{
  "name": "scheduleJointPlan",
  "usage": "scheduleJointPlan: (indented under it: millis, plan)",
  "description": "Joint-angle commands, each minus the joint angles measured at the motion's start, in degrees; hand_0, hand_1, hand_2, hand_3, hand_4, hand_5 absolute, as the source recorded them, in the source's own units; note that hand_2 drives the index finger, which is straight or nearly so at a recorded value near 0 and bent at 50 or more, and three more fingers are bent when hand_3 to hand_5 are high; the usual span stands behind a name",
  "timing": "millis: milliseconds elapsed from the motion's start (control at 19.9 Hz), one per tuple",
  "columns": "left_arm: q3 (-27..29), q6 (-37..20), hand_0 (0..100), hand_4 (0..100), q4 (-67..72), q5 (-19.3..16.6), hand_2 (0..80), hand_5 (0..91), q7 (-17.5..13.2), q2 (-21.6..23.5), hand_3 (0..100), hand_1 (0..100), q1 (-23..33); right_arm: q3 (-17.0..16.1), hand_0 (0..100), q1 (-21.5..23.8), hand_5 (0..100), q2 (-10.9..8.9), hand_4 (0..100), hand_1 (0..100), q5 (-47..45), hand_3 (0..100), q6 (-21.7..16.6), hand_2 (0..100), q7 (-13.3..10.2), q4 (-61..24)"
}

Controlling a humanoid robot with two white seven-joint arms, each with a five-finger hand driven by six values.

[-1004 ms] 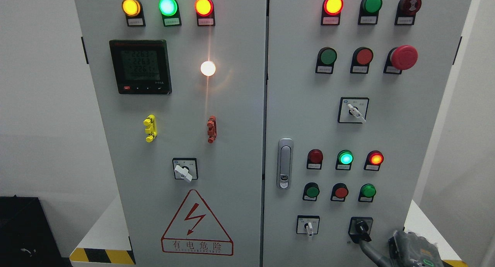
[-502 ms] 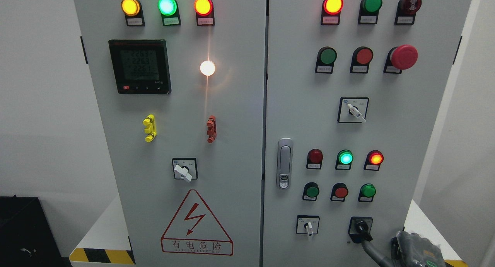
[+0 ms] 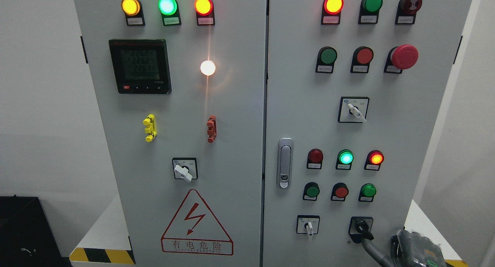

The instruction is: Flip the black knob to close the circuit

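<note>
The black knob (image 3: 361, 227) sits on a black square plate at the lower right of the grey cabinet's right door (image 3: 294, 104). Its handle points down and to the right. My right hand (image 3: 415, 250) shows at the bottom right corner, mostly cut off by the picture's edge. A slim grey part of it reaches up and left to the lower tip of the knob's handle and touches it. The left arm is out of view.
A white-handled selector switch (image 3: 308, 226) stands just left of the knob, with green and red buttons (image 3: 341, 191) and lit lamps (image 3: 345, 158) above. A door latch (image 3: 285, 163) is near the seam. A white base with a yellow-black edge (image 3: 101, 255) juts out below.
The knob's handle has swung slightly from pointing down toward the lower right. My right hand shifted a little to the right. The meter's digits changed.
</note>
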Motion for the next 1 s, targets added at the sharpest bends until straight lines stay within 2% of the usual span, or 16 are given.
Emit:
scheduleJointPlan:
  millis: [0,301,502,703,854,954]
  plan:
    - [0.0,0.0,12,0,0.0,0.0,0.0,0.0,0.0,0.0,0,56,0.0,-0.2,0,0.2,95,0.17,94,0,-0.3,100,0.1,89,-0.3,-0.8]
    - [0.0,0.0,12,0,0.0,0.0,0.0,0.0,0.0,0.0,0,56,0.0,0.8,0,1.9,95,0.26,94,0,-1.4,100,-0.1,89,-0.5,-1.8]
    - [0.0,0.0,12,0,0.0,0.0,0.0,0.0,0.0,0.0,0,56,0.0,3.7,0,3.9,94,0.26,94,0,-4.9,100,-0.4,88,-0.8,-2.9]
    - [0.0,0.0,12,0,0.0,0.0,0.0,0.0,0.0,0.0,0,56,0.0,4.9,0,5.4,93,0.26,94,0,-11.7,100,-2.5,87,-4.1,-3.0]
    - [0.0,0.0,12,0,0.0,0.0,0.0,0.0,0.0,0.0,0,56,0.0,4.9,0,7.4,90,0.26,91,0,-13.5,100,-4.7,83,-5.7,-4.0]
    - [0.0,0.0,12,0,0.0,0.0,0.0,0.0,0.0,0.0,0,56,0.0,6.1,0,9.5,87,0.26,88,1,-16.3,100,-5.0,78,-6.9,-5.3]
